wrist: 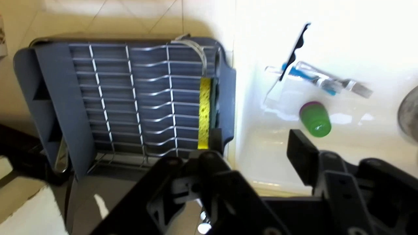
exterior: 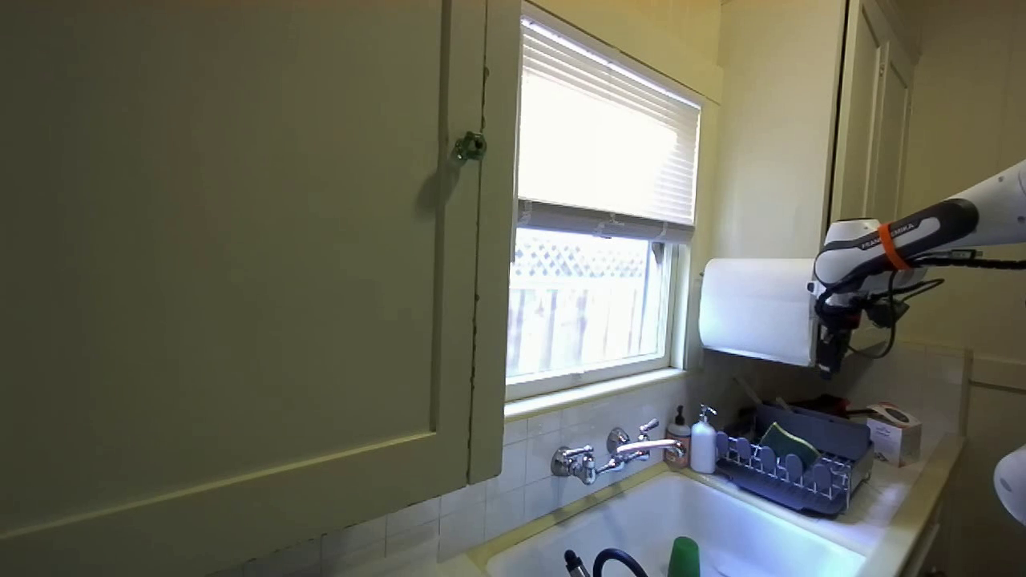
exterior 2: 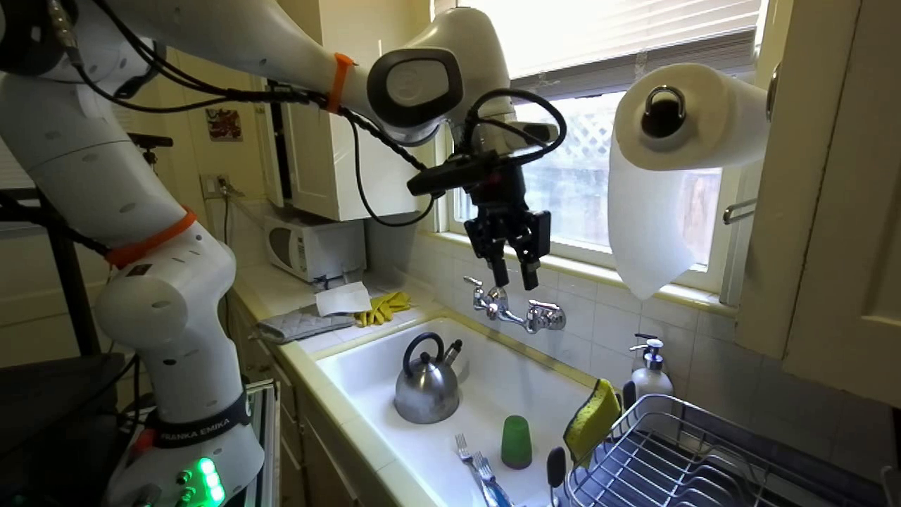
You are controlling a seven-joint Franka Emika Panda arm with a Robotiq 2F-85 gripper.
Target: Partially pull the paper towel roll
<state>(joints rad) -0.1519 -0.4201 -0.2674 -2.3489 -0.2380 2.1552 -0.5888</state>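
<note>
The white paper towel roll (exterior 2: 739, 120) hangs on a metal holder by the cabinet, its end facing the camera. A loose sheet (exterior 2: 644, 225) hangs from it, in front of the window. The roll also shows in an exterior view (exterior: 753, 308), where the arm covers its right end. My gripper (exterior 2: 514, 278) points down over the sink, left of the hanging sheet in that view and apart from it. In the wrist view my gripper (wrist: 256, 143) is open with nothing between its fingers. I cannot make out the roll in the wrist view.
The sink (exterior 2: 493, 394) lies below, with a kettle (exterior 2: 426, 391), a green cup (exterior 2: 517, 442) and forks in it. The dish rack (wrist: 147, 98) holds a yellow sponge (wrist: 204, 111). The faucet (exterior 2: 517, 310), soap bottles (exterior 2: 652, 380) and cabinet (exterior 2: 823, 211) stand along the wall.
</note>
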